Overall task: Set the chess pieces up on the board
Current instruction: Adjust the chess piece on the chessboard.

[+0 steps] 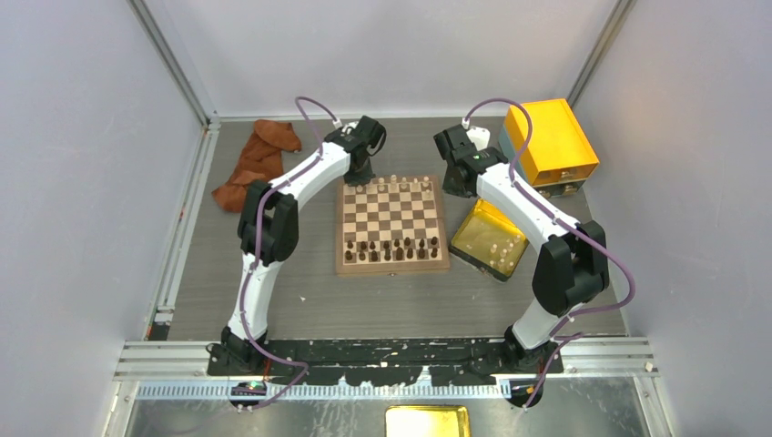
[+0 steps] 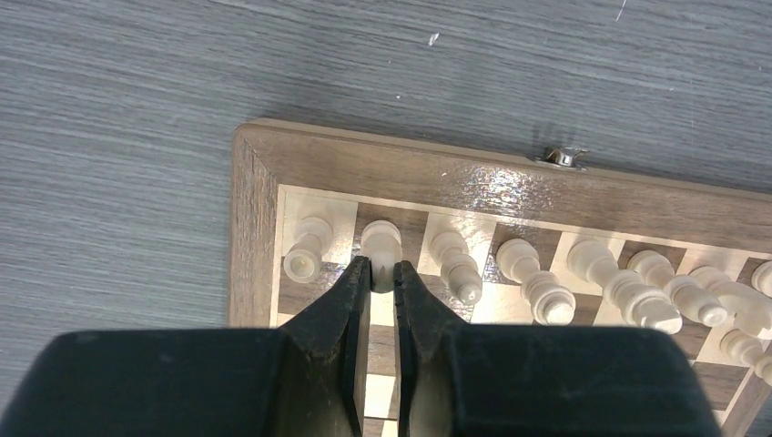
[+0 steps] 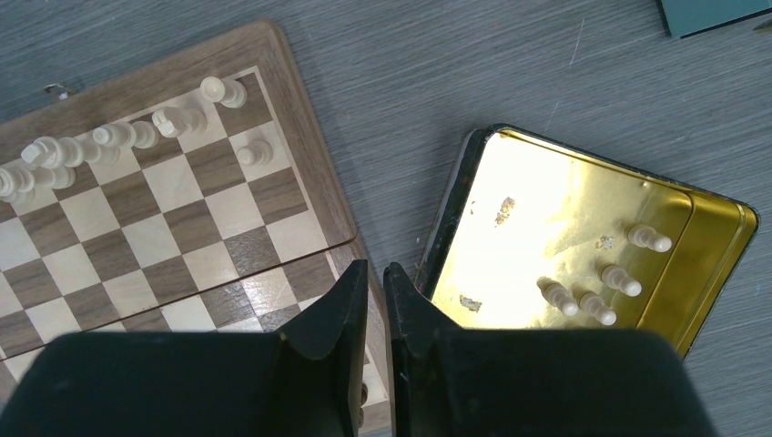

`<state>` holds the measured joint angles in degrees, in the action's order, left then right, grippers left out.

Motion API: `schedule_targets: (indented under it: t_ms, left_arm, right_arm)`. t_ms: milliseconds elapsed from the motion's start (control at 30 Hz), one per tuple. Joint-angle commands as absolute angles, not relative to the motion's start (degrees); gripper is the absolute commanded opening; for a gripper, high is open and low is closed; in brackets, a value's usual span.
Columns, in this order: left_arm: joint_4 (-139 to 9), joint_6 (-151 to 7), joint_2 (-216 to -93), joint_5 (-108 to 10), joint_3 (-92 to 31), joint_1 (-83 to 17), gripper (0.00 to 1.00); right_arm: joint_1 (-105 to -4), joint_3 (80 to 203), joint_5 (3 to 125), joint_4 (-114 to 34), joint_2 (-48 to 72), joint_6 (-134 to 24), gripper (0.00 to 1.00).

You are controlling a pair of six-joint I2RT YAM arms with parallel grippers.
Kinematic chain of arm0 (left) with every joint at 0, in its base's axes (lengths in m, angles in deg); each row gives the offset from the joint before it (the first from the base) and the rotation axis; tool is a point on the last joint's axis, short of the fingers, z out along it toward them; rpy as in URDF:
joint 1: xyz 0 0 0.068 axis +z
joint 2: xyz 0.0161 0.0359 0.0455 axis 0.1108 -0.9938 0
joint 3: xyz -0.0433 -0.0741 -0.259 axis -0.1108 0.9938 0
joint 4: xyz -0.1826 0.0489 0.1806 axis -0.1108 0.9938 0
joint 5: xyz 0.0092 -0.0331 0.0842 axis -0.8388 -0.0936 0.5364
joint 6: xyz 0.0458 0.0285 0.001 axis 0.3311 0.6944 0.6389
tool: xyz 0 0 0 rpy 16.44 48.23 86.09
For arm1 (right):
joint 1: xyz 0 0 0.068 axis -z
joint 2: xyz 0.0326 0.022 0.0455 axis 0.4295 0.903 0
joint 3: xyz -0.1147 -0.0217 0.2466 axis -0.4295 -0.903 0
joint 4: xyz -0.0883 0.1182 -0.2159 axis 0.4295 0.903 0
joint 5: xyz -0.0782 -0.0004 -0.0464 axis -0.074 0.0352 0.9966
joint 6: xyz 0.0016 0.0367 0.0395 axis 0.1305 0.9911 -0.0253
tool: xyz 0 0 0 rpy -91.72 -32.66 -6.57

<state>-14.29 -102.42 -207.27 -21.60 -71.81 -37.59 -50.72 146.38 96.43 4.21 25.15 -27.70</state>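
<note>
Pinching a cream chessman [image 2: 380, 244] on the second back-rank square by the board's [image 2: 410, 173] 11 o'clock corner, your left gripper [image 2: 382, 273] should part gently and rise straight, sparing cream neighbours [image 2: 455, 264] at 9 and 3 o'clock; right gripper [image 3: 371, 278] empty, jaws nearly pressed together.

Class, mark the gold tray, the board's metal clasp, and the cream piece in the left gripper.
gold tray [image 3: 583, 209]: right wrist view, bare floor.
metal clasp [image 2: 564, 157]: left wrist view, its middle.
cream piece [image 2: 380, 244]: left wrist view, exposed part.
</note>
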Motion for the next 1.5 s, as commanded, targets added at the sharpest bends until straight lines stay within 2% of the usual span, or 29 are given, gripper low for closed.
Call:
schedule_targets:
  t_ms: [0, 1467]
  left_arm:
    - [-14.1, -99.7, -207.8, -22.3, -73.8, -37.2, 0.05]
    - [-16.7, -96.4, -208.8, -25.7, -73.6, -37.1, 0.0]
  right_arm:
    - [-50.5, 148.3, 98.6, 2.7, 25.0, -27.7, 0.18]
    - [-50.5, 148.4, 98.7, 2.8, 25.9, -27.5, 0.17]
